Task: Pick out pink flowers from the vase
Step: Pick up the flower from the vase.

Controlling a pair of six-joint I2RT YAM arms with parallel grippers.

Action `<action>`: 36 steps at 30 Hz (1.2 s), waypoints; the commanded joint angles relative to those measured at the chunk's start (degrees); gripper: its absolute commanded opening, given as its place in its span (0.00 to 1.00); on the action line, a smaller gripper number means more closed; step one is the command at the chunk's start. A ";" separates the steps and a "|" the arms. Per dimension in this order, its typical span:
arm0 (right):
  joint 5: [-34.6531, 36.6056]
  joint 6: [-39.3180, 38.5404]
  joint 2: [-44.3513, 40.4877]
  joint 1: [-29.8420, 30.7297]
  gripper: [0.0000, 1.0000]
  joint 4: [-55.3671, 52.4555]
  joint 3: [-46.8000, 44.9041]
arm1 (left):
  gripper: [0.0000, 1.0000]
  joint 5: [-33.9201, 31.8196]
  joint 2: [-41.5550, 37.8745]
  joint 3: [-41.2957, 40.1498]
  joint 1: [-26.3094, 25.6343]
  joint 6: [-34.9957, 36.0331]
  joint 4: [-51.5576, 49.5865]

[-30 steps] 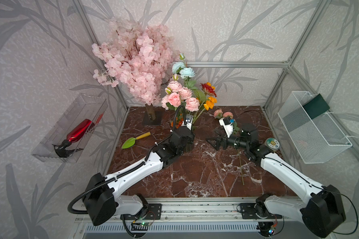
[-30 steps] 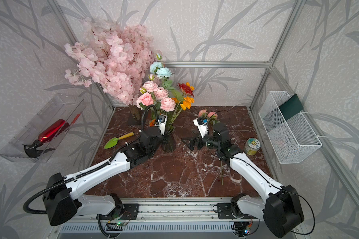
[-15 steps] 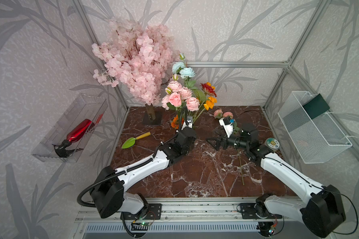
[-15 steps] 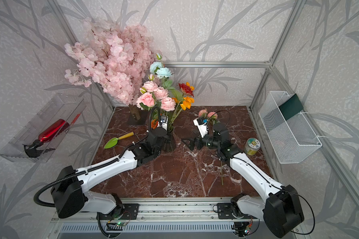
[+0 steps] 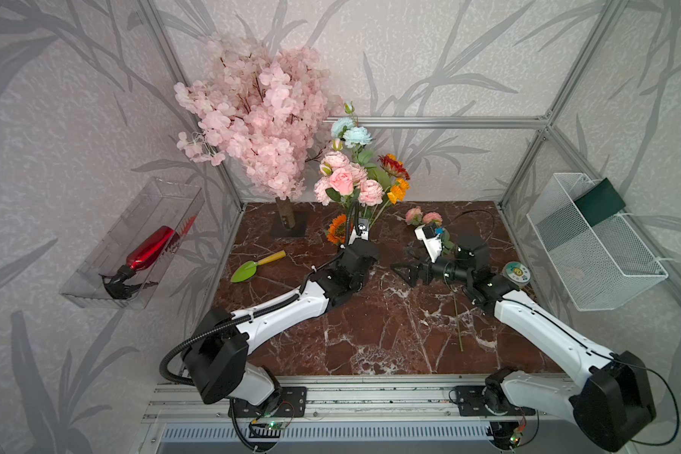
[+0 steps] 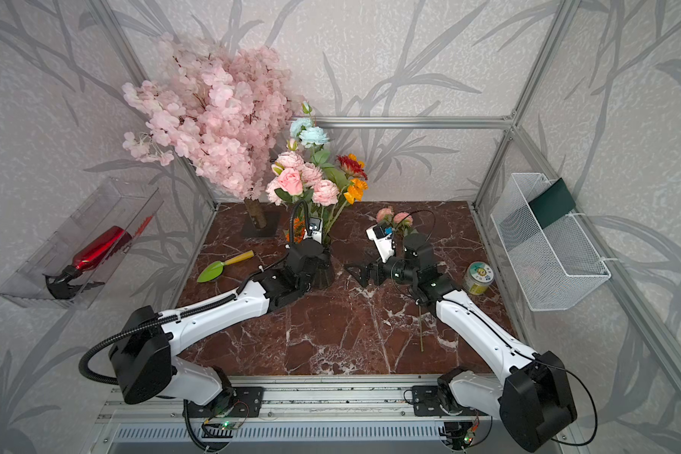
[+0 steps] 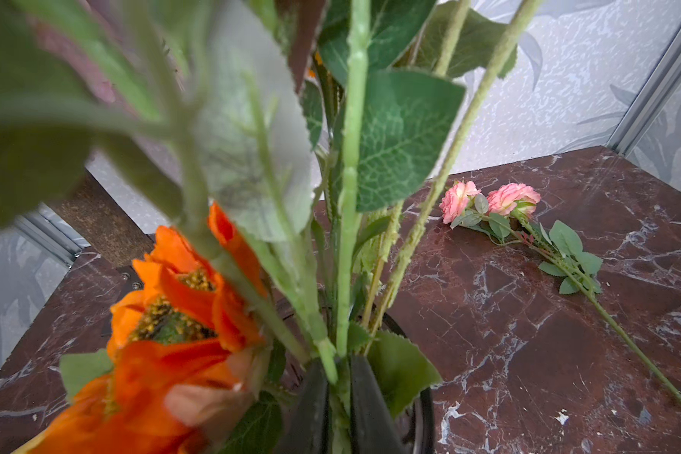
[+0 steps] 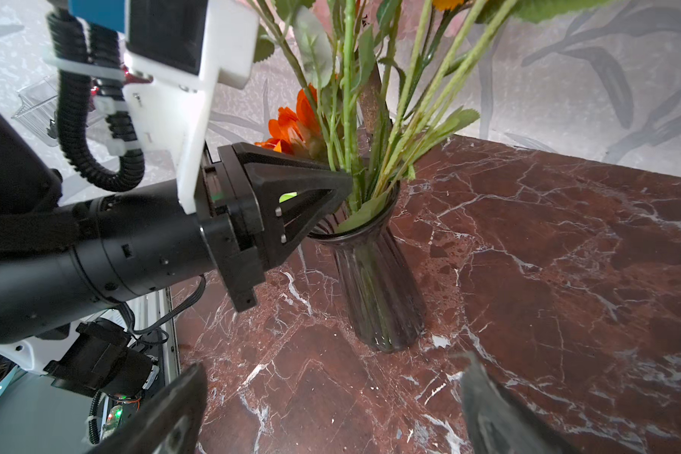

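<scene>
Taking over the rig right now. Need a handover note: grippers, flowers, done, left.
Left gripper: shut on a green stem just above the vase rim; which bloom it carries is unclear.
Right gripper: open, empty, beside the vase.
Done: one two-bloom pink sprig lies on the table.
Left: several pink flowers stand in the vase; pull them out.

No legible text anywhere

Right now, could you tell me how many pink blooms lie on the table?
2: one pink bloom, a second bloom beside it, near the table's far edge; more may be hidden.
</scene>
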 commanded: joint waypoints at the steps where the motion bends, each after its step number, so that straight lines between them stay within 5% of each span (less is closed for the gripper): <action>1: -0.33 -0.72 -1.10 0.23 0.99 -0.08 0.28 | 0.11 0.38 -2.99 -1.34 -0.53 -1.28 2.79; 36: -1.29 1.96 0.55 0.36 0.99 2.30 2.13 | 0.00 13.80 -18.39 -9.07 -0.87 9.68 7.91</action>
